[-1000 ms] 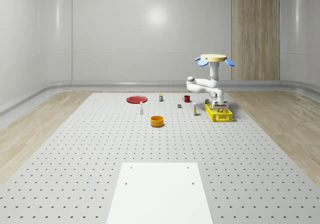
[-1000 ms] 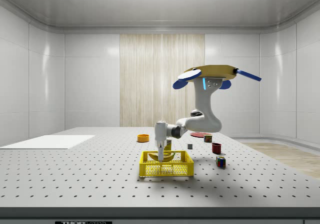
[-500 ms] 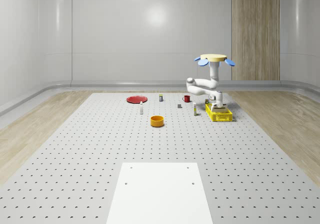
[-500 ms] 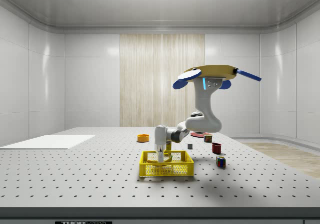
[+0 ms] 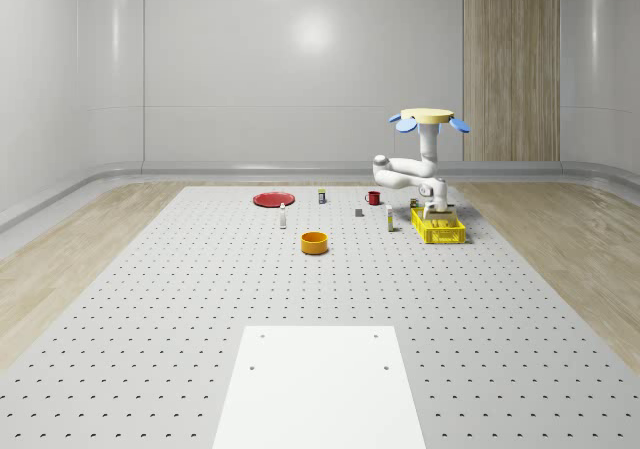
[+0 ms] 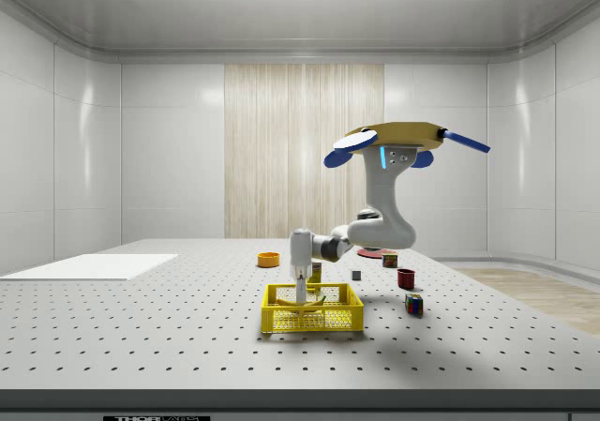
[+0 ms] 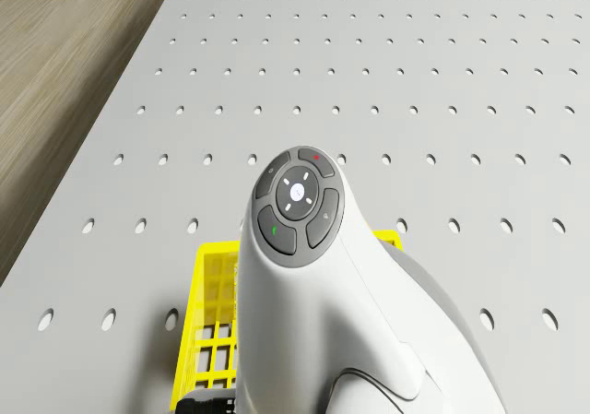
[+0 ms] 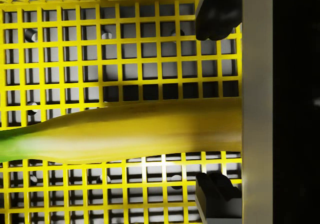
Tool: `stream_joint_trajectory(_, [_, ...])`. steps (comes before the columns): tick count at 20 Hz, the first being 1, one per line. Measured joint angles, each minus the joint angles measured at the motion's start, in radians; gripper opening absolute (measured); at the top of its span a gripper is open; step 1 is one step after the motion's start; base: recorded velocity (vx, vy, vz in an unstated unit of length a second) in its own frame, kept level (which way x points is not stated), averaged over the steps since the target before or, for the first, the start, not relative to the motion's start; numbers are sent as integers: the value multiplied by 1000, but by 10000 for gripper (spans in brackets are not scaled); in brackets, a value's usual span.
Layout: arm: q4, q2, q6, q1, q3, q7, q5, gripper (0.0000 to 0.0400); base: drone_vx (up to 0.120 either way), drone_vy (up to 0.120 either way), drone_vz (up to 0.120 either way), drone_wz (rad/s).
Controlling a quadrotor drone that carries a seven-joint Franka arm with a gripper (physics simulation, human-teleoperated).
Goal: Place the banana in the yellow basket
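The banana (image 8: 130,131) lies flat on the grid floor of the yellow basket (image 8: 60,54), yellow with a green end. My gripper (image 8: 214,106) is open straight above it, and its dark fingertips (image 8: 215,22) stand apart from the fruit on either side. In the side view the gripper (image 6: 300,293) points down into the basket (image 6: 312,320), with the banana (image 6: 306,302) low inside. The drone (image 6: 398,140) hovers above and behind the basket, toward the side view's right. In the whole-scene view the drone (image 5: 432,119) hangs over the basket (image 5: 438,231).
An orange bowl (image 5: 314,242), a red plate (image 5: 272,199), a red mug (image 5: 372,197) and small bottles stand on the perforated table to the whole-scene view's left of the basket. A colour cube (image 6: 413,303) sits close to the basket. A white sheet (image 5: 318,384) lies at the front.
The fingers have spread from nearly closed to wide. The banana, held inside the basket a second ago, now rests on the basket floor, let go.
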Motion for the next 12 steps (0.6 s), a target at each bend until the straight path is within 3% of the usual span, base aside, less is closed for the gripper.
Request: stream_joint_trajectory(12, [-17,-5,-42,2,162,12,157,400,0,0,0,0])
